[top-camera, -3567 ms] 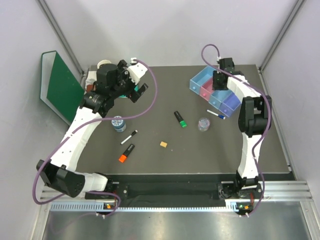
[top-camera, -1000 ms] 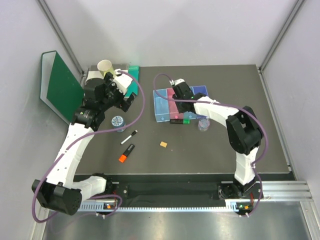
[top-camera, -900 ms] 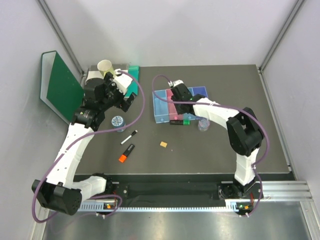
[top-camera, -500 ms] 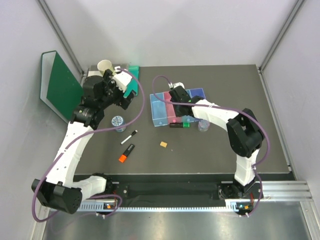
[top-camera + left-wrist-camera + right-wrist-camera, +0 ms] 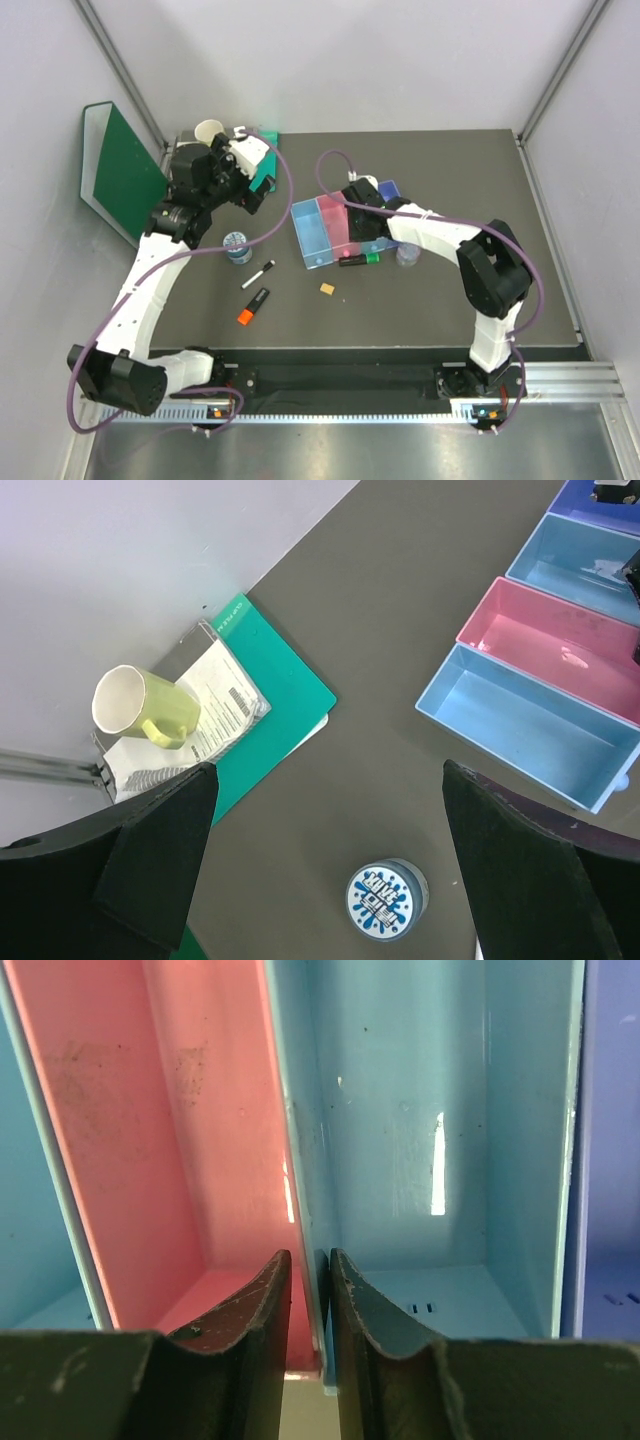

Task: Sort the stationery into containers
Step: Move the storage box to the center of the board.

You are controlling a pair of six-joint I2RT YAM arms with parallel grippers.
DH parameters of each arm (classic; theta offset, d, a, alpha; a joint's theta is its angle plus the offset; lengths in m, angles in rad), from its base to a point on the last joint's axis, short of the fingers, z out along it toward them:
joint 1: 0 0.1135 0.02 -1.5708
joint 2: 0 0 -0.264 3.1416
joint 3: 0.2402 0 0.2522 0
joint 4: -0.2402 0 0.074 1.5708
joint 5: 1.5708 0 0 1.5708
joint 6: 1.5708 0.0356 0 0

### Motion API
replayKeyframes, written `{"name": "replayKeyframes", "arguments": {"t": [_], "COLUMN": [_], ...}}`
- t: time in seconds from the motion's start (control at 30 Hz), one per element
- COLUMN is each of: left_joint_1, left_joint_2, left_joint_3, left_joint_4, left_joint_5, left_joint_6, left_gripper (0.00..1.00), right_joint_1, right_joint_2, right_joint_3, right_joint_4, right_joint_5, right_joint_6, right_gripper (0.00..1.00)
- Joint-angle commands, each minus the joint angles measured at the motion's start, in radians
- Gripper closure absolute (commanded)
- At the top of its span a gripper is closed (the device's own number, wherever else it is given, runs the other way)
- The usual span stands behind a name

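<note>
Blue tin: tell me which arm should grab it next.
Left, probably. The left gripper is open over the tin, seen between its fingers; the right gripper is shut on a divider of the bins.

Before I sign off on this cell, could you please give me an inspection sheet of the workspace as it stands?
Surface: dark table, no spills seen.
Job's things: row of bins, empty where visible; green-capped highlighter beside it; clear tub, tin, white pen, orange-capped highlighter and tan block loose on the table.
Clutter: cup and teal folder at the far left corner.
Claws: left claw open, holding nothing; right claw shut on the wall between the pink and blue bins.
Cables: purple cables loop off both arms; no snag seen.
Surroundings: green folder leaning at the left wall.
</note>
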Motion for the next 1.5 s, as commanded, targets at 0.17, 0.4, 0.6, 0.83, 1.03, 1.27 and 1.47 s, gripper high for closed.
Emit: {"name": "replayKeyframes", "arguments": {"t": [0.17,0.4,0.6,0.83,1.03,1.27,1.47], "left_joint_1": [0.005,0.005,0.005,0.005,0.005,0.005,0.005], "left_joint_2": [0.017,0.022,0.011,0.016,0.022,0.025,0.025], "left_joint_3": [0.046,0.046,0.027,0.025,0.023,0.028,0.019], "left_joint_4": [0.021,0.029,0.024,0.015,0.012,0.015,0.029], "left_joint_5": [0.037,0.040,0.034,0.023,0.023,0.017,0.016], "left_joint_6": [-0.007,-0.024,-0.011,0.002,-0.004,0.002,-0.001], "left_gripper": [0.01,0.01,0.01,0.01,0.01,0.01,0.01], "right_joint_1": [0.023,-0.009,-0.061,-0.125,-0.148,-0.142,-0.133], "right_joint_2": [0.001,0.116,0.234,0.314,0.372,0.418,0.456], "right_joint_3": [-0.028,0.143,0.258,0.346,0.444,0.515,0.545], "right_joint_4": [-0.100,-0.106,-0.101,-0.088,-0.063,-0.031,-0.009], "right_joint_5": [-0.101,-0.032,0.011,0.058,0.078,0.065,0.025], "right_joint_6": [0.090,0.058,0.041,0.037,-0.014,-0.063,-0.103], "right_gripper": [0.78,0.79,0.80,0.80,0.80,0.80,0.81]}}
